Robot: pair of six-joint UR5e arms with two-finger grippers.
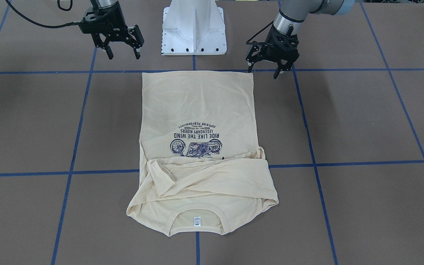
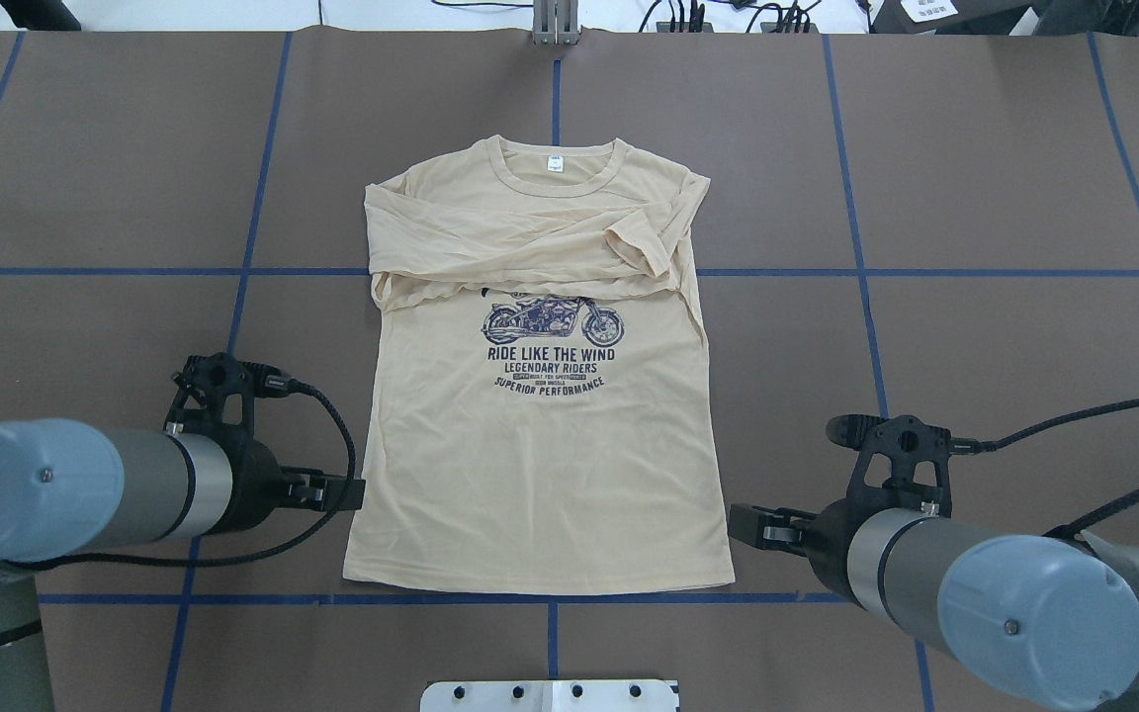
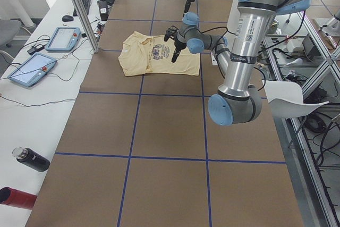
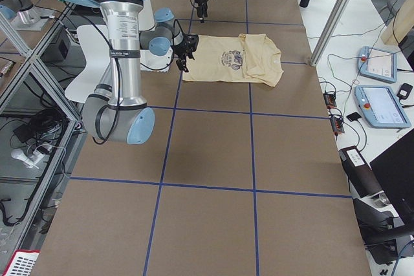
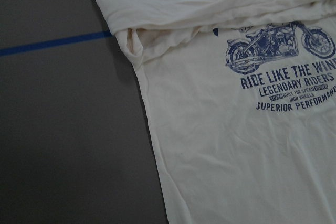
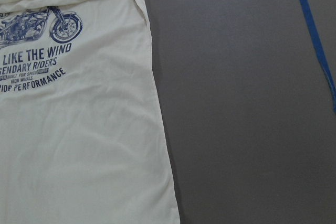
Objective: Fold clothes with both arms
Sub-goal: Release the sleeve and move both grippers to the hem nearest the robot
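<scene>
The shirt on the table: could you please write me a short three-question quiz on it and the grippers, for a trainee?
1. True or false: both sleeves are folded across the chest of the shirt.
2. Pick one. The left gripper and right gripper are: A open, near the corners of the hem; B shut on the hem; C shut, empty.
3. Name the shirt part at the far end from the grippers.

Key: 1 true. 2 A. 3 the collar.
</scene>
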